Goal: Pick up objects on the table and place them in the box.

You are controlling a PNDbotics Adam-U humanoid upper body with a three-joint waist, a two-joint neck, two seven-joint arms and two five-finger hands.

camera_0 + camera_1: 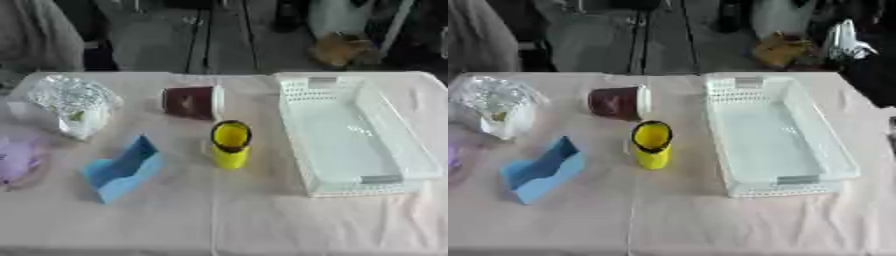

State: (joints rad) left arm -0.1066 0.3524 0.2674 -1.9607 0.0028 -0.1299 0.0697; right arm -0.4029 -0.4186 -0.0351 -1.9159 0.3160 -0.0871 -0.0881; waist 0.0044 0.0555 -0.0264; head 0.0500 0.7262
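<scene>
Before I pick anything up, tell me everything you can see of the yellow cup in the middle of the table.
The yellow cup looks like smooth plastic, with a dark band around its rim and a yellow inside that seems empty. It appears to stand upright on the pink tablecloth, its mouth open toward the camera. It sits near the table's centre, nearer than the dark red cup lying on its side, left of the white box and right of the blue holder. Nothing touches it but the cloth.

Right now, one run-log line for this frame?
box: holds nothing | yellow cup, dark red cup, blue holder, clear bag: on table | hands: not in view
</scene>
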